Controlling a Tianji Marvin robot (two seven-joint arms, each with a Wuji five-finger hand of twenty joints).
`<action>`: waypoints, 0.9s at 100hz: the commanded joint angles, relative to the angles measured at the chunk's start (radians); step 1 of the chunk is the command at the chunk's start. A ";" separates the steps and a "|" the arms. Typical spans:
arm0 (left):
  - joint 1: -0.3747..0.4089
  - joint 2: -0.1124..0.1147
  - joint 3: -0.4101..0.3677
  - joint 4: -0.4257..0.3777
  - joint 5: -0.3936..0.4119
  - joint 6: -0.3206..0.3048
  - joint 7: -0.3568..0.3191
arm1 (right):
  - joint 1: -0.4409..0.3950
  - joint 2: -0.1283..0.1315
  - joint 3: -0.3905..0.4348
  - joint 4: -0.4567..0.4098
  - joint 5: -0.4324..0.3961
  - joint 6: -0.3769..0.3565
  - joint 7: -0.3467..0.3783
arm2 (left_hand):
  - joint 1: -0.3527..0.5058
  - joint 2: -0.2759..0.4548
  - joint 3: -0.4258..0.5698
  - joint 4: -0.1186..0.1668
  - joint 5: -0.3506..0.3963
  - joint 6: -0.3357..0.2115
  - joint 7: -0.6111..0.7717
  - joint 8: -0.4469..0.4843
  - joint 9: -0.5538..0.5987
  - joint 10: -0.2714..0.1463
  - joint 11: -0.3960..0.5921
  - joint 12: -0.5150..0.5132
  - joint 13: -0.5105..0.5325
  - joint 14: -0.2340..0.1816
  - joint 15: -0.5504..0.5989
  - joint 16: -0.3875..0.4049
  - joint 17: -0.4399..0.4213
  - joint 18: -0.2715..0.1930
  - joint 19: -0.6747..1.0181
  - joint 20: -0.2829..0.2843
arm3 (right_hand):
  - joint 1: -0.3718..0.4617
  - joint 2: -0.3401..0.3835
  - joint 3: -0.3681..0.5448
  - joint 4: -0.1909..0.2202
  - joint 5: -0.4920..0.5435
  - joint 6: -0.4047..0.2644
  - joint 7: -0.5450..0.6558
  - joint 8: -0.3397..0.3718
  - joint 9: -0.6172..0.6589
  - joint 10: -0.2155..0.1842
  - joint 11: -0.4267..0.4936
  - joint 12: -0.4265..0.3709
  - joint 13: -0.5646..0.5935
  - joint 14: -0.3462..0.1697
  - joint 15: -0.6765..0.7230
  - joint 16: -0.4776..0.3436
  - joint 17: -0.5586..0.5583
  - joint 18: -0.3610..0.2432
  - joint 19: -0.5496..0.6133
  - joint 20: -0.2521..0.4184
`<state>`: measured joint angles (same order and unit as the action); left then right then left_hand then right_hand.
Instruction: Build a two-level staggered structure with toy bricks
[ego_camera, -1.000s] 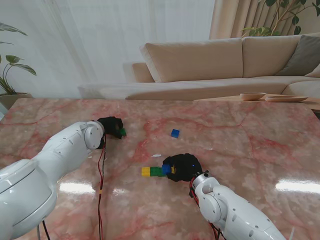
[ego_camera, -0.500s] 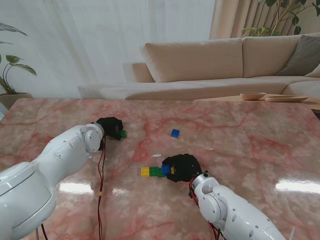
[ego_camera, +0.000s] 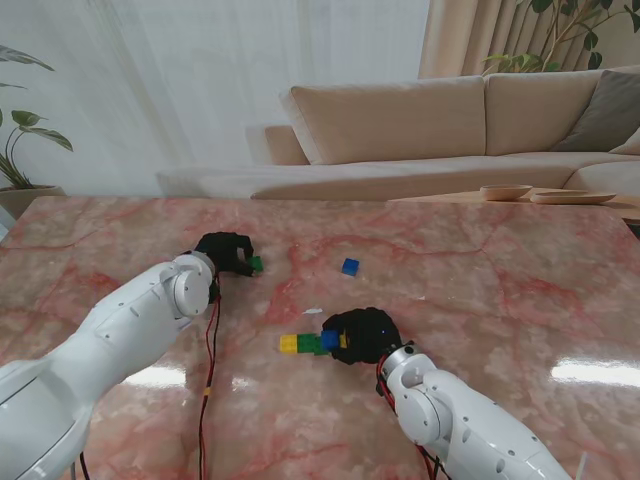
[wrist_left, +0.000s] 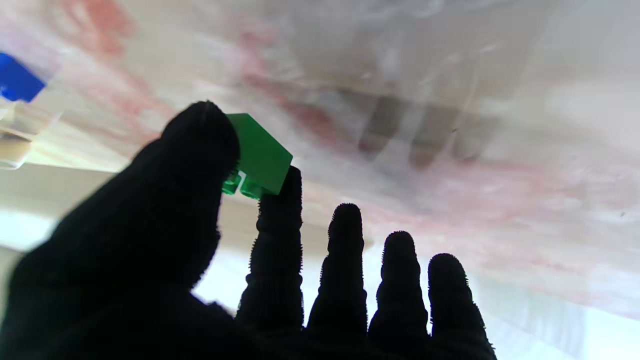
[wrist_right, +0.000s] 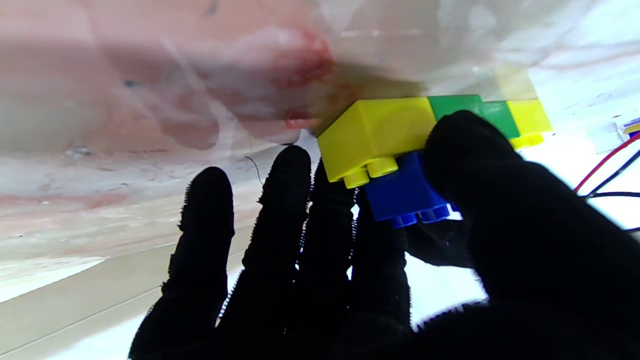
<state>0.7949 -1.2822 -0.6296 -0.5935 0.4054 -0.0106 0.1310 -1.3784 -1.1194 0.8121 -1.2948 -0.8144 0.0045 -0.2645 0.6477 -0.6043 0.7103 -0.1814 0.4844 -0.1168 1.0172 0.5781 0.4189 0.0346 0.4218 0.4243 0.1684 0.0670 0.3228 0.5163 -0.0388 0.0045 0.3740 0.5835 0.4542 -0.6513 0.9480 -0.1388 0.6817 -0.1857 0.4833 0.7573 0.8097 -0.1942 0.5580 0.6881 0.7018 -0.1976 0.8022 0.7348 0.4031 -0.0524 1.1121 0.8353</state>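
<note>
A base row of yellow and green bricks lies on the surface, with a blue brick on it under the right robot hand, which grips it. The left robot hand pinches a green brick well apart from the row, not yet added; another blue one lies loose.

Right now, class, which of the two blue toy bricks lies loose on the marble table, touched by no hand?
The small blue brick lying alone farther from me; the other blue brick sits on the brick row under the right hand.
</note>
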 joint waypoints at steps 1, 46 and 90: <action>0.039 0.012 -0.009 -0.043 0.019 -0.007 0.012 | -0.002 -0.004 -0.006 0.015 0.004 0.008 0.012 | 0.066 0.068 0.036 -0.001 0.107 -0.089 0.091 0.023 0.033 -0.015 0.021 0.010 0.022 0.011 0.011 0.007 -0.001 0.005 0.032 -0.007 | -0.002 -0.002 0.017 -0.047 0.022 -0.032 0.030 -0.006 0.024 -0.026 0.003 0.020 0.031 0.002 -0.014 -0.001 0.005 -0.001 0.028 0.012; 0.334 0.126 -0.222 -0.567 0.208 0.104 -0.030 | 0.018 -0.011 -0.022 0.030 0.008 0.019 -0.006 | 0.030 0.031 0.066 -0.006 0.177 -0.097 0.043 0.009 0.118 -0.023 -0.006 0.013 0.082 0.020 -0.007 -0.007 0.000 0.023 0.100 -0.044 | 0.004 -0.004 0.013 -0.060 0.023 -0.036 0.041 -0.016 0.027 -0.027 0.006 0.021 0.033 0.001 -0.012 -0.001 0.007 0.000 0.030 0.011; 0.494 0.160 -0.267 -0.805 0.252 0.117 -0.114 | 0.023 -0.013 -0.031 0.040 0.005 0.012 -0.019 | 0.023 0.035 0.049 -0.001 0.213 -0.081 0.010 -0.001 0.141 -0.019 -0.027 0.010 0.092 0.025 -0.033 -0.014 -0.006 0.031 0.096 -0.068 | 0.003 -0.007 0.018 -0.061 0.023 -0.036 0.045 -0.024 0.030 -0.026 0.005 0.021 0.034 0.003 -0.014 -0.001 0.007 0.001 0.030 0.010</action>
<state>1.2706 -1.1229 -0.9087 -1.3878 0.6541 0.1087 0.0245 -1.3507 -1.1286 0.7832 -1.2643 -0.8119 0.0128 -0.2949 0.6453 -0.6189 0.7025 -0.1932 0.5628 -0.1076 0.9537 0.5418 0.5389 0.0308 0.4120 0.4251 0.2416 0.0685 0.3199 0.5137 -0.0337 0.0234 0.4485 0.5197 0.4530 -0.6513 0.9480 -0.1608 0.6828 -0.1862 0.4981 0.7420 0.8196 -0.1961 0.5580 0.6891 0.7139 -0.1885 0.8011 0.7355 0.4102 -0.0524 1.1122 0.8353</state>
